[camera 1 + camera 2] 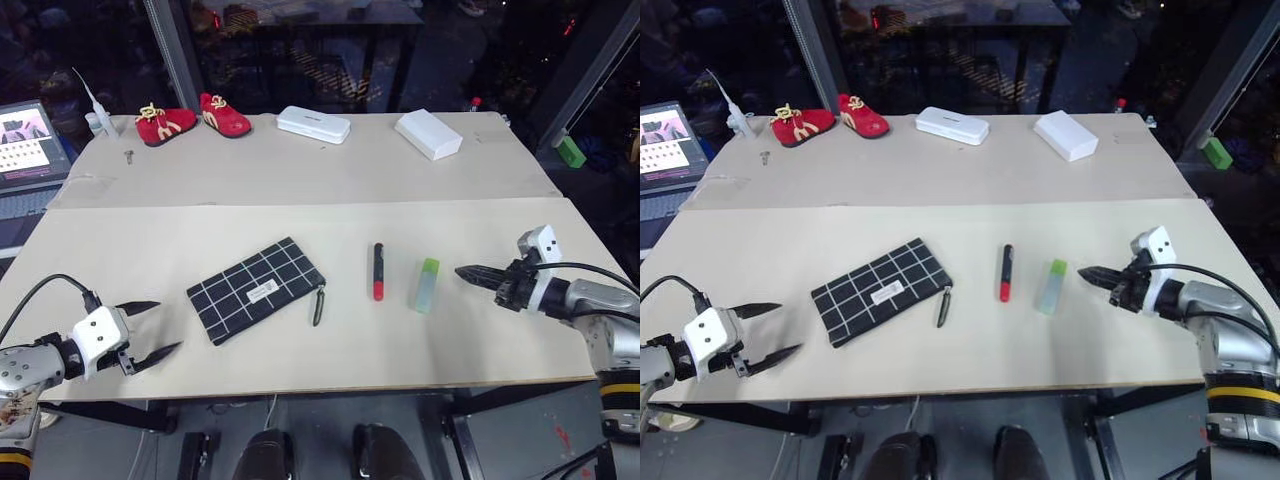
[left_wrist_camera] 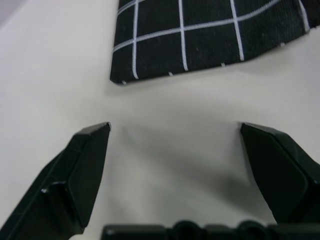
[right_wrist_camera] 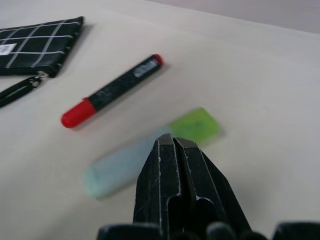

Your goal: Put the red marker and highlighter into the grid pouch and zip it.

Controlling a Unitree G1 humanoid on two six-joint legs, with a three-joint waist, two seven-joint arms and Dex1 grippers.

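Note:
The grid pouch [image 1: 255, 289] lies flat and slanted on the near table, its dark pull cord [image 1: 319, 305] trailing at its right end. The red marker [image 1: 378, 271] lies to its right, red end nearest me. Right of that is the pale green highlighter [image 1: 427, 285], bright cap pointing away. My left gripper [image 1: 158, 328] stands open just left of the pouch's near corner [image 2: 117, 80], holding nothing. My right gripper [image 1: 462, 271] is shut and empty, its tip a short way right of the highlighter [image 3: 150, 150] and aimed at it.
On the far table stand a pair of red shoes [image 1: 190, 118], a white case [image 1: 313, 124] and a white box [image 1: 428, 134]. A laptop [image 1: 30, 142] sits off the left edge. A green block [image 1: 571, 151] lies beyond the right edge.

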